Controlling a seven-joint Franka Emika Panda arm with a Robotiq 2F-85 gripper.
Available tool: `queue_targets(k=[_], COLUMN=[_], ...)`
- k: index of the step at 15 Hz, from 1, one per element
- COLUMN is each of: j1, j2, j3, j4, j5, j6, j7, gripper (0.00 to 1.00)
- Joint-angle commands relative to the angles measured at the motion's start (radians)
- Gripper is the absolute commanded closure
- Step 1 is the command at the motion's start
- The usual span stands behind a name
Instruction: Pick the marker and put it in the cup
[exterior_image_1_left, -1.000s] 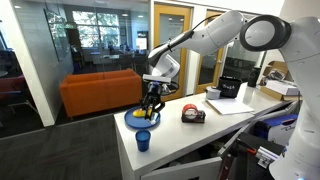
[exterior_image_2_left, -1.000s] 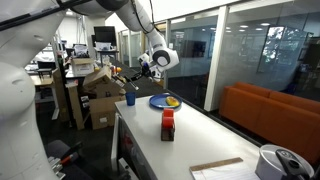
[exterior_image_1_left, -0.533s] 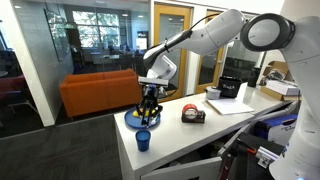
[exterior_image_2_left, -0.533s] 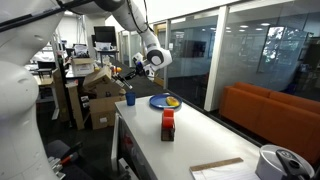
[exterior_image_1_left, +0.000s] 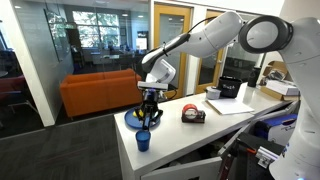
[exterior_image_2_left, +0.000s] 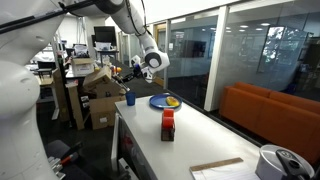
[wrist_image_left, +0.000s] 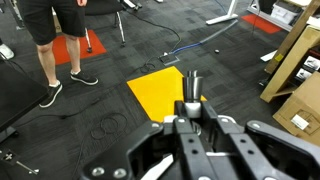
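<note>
Hanging above a corner of the white table (exterior_image_1_left: 175, 135) in an exterior view, the gripper (exterior_image_1_left: 150, 112) points outward, tilted slightly down, with open air on every side. Below it, close to the table's edges, stands the blue cup (exterior_image_1_left: 143, 141), upright and clear of the fingertips. The blue plate (exterior_image_1_left: 128, 120) lies just behind the cup, under the gripper's far side. The red-and-black object (exterior_image_1_left: 192, 114) sits well apart along the tabletop. The marker is too small to make out here.

In an exterior view from the table's other end, the gripper (exterior_image_2_left: 130, 72) hangs over the far corner, and the cup (exterior_image_2_left: 130, 98) stands beneath it with a clear gap between them. The plate (exterior_image_2_left: 152, 101) lies beside the cup toward the table's middle, and the red-and-black object (exterior_image_2_left: 168, 124) is nearer the camera.

In the wrist view the gripper (wrist_image_left: 191, 104) rises from the bottom edge. Its fingers (wrist_image_left: 178, 108) are closed tight on the marker (wrist_image_left: 191, 82), a short dark stick whose greyish end protrudes past the fingertips. Beyond it lies dark floor (wrist_image_left: 120, 60) with a yellow patch (wrist_image_left: 160, 92), a person's legs (wrist_image_left: 55, 50) to one side and cardboard boxes (wrist_image_left: 300, 80) to the other.
</note>
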Motion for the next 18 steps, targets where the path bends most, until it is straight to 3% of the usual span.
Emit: queue_targets(k=[1,18], j1=[-0.002,0.016], j2=[0.032,0.087], j3=[0.005,-0.008], j4=[0.019,0.106], j5=[-0.005,-0.086], j6=[-0.019,-0.003], j7=[-0.022,-0.042], gripper=[0.95,0.95])
